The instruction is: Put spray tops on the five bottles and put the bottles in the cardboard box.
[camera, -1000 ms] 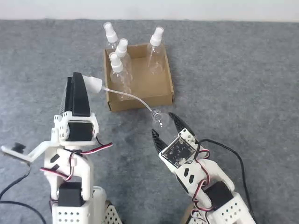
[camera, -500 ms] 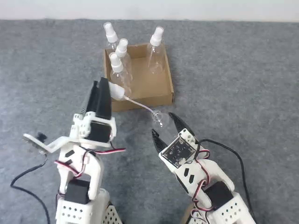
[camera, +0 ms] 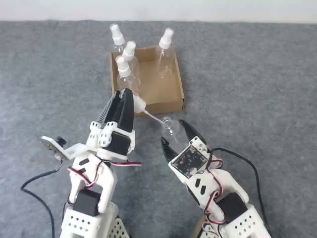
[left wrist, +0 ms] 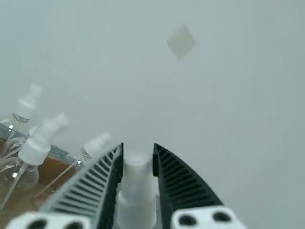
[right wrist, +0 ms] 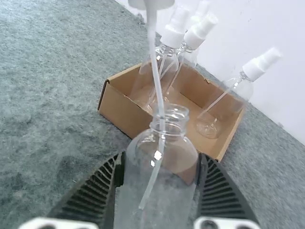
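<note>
White spray top (left wrist: 137, 188) between left fingers (left wrist: 93, 188)

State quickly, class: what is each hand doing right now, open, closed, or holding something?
Left hand: closed, holding the spray top.
Right hand: closed, holding the uncapped bottle.

spray top (camera: 139, 105) | in left end effector (camera: 127, 95) (tube (camera: 154, 115) end at bottle (camera: 169, 125))
</note>
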Controlling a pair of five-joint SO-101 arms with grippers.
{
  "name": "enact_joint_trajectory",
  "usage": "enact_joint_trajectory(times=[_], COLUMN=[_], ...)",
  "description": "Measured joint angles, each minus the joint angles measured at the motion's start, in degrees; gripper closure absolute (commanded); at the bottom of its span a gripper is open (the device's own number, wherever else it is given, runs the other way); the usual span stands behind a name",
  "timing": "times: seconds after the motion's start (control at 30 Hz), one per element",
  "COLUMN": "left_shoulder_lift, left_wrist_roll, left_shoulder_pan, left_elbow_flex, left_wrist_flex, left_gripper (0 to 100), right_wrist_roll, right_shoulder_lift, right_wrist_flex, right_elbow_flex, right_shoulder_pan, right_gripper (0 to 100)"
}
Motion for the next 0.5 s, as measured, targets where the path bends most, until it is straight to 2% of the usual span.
enact_joint_trajectory(times=[0.23,0.43,0.5], left_shoulder_lift=[0.0,0.0,0.0], left_wrist_roll=[-0.4,-0.4,-0.4], left_shoulder_pan=[0.3,-0.4,-0.5], left_elbow_flex=[0.0,-0.2,-0.6], left_wrist_flex=[0.0,2.6,4.0], left_gripper=[99,99,99], right_wrist_roll=[0.0,0.2,0.2], right_shoulder_lift=[0.0,0.1,0.1], right_wrist_flex=[-0.2,-4.7,-6.2], right_elbow_flex=[0.0,0.0,0.0], right_shoulder_pan=[0.1,-0.1,-2.4], right_gripper=[88.7,88.7,88.7])
